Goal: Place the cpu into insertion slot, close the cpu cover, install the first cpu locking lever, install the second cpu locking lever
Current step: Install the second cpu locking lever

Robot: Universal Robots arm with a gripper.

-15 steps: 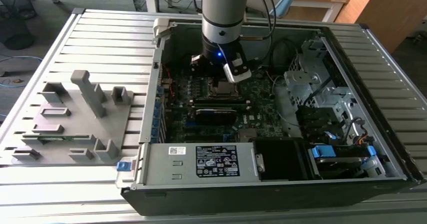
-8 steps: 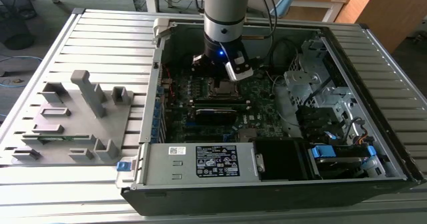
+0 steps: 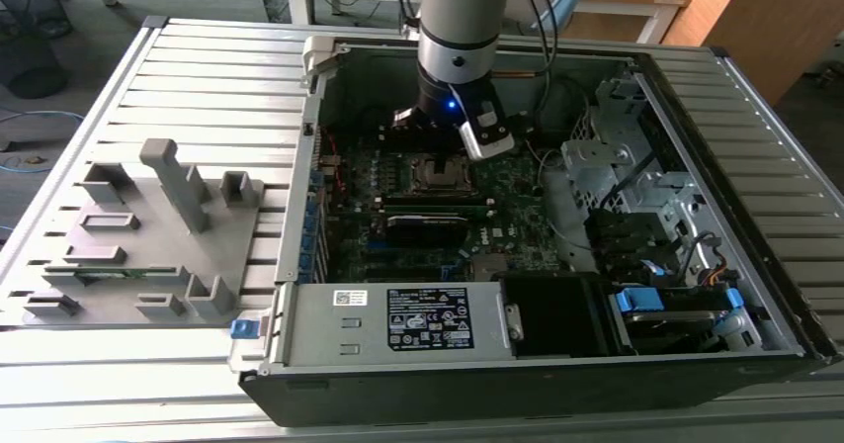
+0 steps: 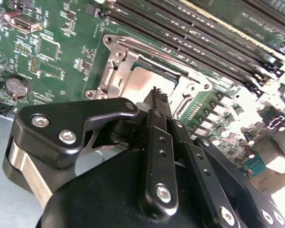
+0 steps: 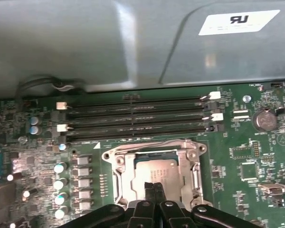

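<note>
Inside the open computer case (image 3: 554,364), seen from the exterior view, the arm (image 3: 460,28) reaches down over the motherboard (image 3: 515,206). Its gripper (image 3: 464,151) hangs just above the insertion slot (image 3: 442,173), whose silvery rim shows directly beneath the wrist. To the exterior view's left of the case a grey fixture tray (image 3: 145,235) lies on the slatted table (image 3: 79,364), well apart from the arm.

From the first wrist view, the black fingers (image 5: 149,202) are pressed together with no gap between them, and nothing is held. Just beyond their tips the cpu (image 5: 156,168) sits flat in the insertion slot (image 5: 128,178), its dull top showing through the window of the cpu cover (image 5: 154,147), which lies down over it. Past the socket run the long black memory slots (image 5: 133,114).

From the second wrist view, the gripper (image 4: 156,92) shows the same closed tips, close over the near edge of the socket. The cpu cover (image 4: 114,71) is down flat, and a strip of the cpu (image 4: 156,71) shows in its window, just ahead of the fingertips. Whether the tips touch the frame I cannot tell.
</note>
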